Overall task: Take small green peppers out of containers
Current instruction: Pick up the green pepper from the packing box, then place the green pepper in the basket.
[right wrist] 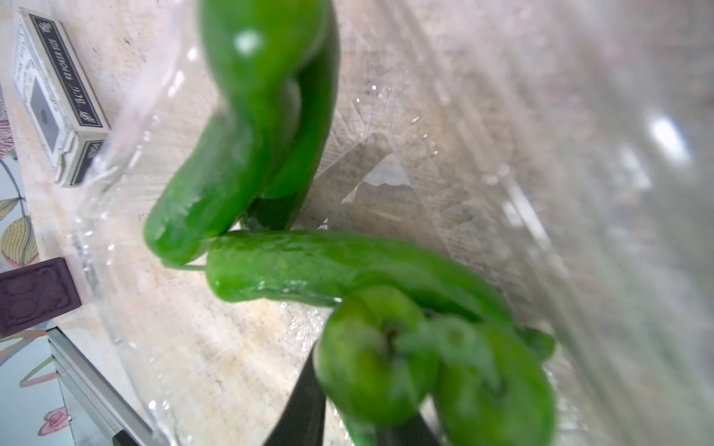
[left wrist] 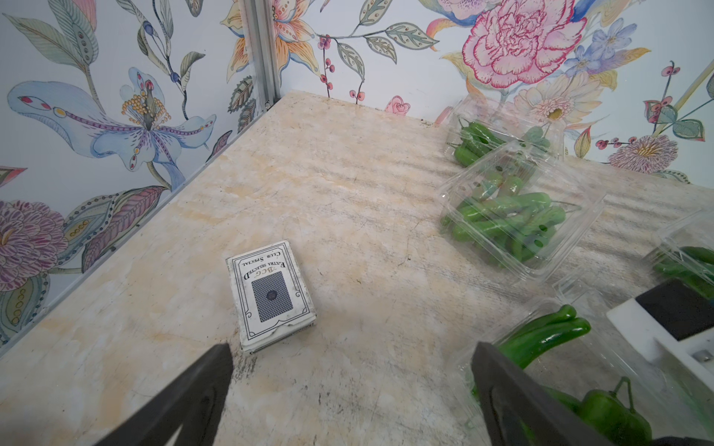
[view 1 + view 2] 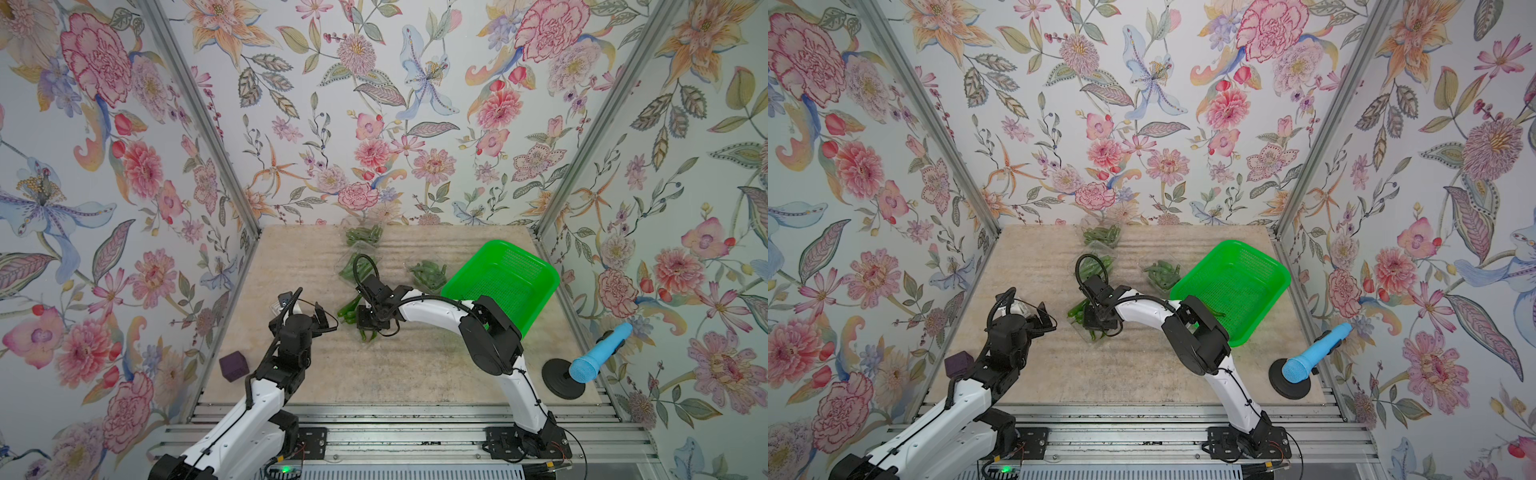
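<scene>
Nearest the arms: container (image 3: 1076, 324) with peppers (image 1: 340, 262), most lying crosswise, one turned stem-end toward the wrist camera. The right gripper (image 3: 369, 328) is inside it, reaching down from above, jaws narrowed about that pepper; clamped or not, cannot tell. The left gripper (image 2: 347, 405) has its jaws wide apart, empty, just beside the container's left edge. Right arm judged the nearer; likely lift straight up, then right toward the basket (image 3: 498, 282). Farther back, all filled: second container (image 3: 359, 268) directly behind, third container (image 3: 428, 274) by the basket, fourth container (image 3: 363, 237) at the back wall.
</scene>
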Controlling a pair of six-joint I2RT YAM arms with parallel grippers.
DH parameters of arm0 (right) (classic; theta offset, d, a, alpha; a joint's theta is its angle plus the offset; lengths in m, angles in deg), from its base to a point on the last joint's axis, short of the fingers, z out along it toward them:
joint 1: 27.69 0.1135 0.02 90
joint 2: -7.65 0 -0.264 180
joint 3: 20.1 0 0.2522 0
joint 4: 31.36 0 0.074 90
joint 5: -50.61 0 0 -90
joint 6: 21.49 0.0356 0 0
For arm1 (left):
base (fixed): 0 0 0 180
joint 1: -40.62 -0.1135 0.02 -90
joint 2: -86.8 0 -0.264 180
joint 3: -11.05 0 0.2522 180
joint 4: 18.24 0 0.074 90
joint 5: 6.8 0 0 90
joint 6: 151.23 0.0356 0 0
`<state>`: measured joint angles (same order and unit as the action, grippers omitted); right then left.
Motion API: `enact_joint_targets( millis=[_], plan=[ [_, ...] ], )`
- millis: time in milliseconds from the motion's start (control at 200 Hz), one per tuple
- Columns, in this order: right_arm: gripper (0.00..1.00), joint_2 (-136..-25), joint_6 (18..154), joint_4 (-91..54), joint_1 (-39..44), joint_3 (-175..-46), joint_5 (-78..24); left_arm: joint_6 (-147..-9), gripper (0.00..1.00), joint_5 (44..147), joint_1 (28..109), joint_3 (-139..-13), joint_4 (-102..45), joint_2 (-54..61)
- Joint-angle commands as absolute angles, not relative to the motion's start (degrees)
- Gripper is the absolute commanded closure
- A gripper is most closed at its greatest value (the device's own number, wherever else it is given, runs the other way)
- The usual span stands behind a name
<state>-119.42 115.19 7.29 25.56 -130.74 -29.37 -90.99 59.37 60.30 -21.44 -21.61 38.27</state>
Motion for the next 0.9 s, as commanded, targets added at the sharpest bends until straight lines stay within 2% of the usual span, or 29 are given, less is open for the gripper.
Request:
enact_joint_targets(
  millis=[0,270,480,645,781,896],
  plan=[
    [0.85,-114.1,114.0,8.5,26.2,-129.4,-30.6,-90.9,0.0,58.9,60.2,-20.3,-20.8,38.1],
    [0.9,-104.5,111.7,8.5,26.0,-125.5,-34.1,-92.9,0.0,60.2,60.2,-22.4,-23.1,35.4],
    [0.88,-93.6,109.7,8.8,23.8,-119.2,-41.9,-93.3,0.0,65.1,60.2,-23.4,-22.2,34.2],
    [0.84,-82.8,108.4,8.9,15.4,-109.4,-41.1,-94.5,0.0,70.7,60.3,-24.2,-19.8,32.1],
    [0.83,-75.4,106.0,8.9,4.8,-102.1,-39.5,-96.9,0.0,71.9,60.3,-24.3,-18.6,30.8],
    [0.83,-73.1,103.3,8.8,-4.2,-97.7,-38.0,-97.3,0.0,72.1,60.4,-24.4,-17.9,29.8]
  ],
)
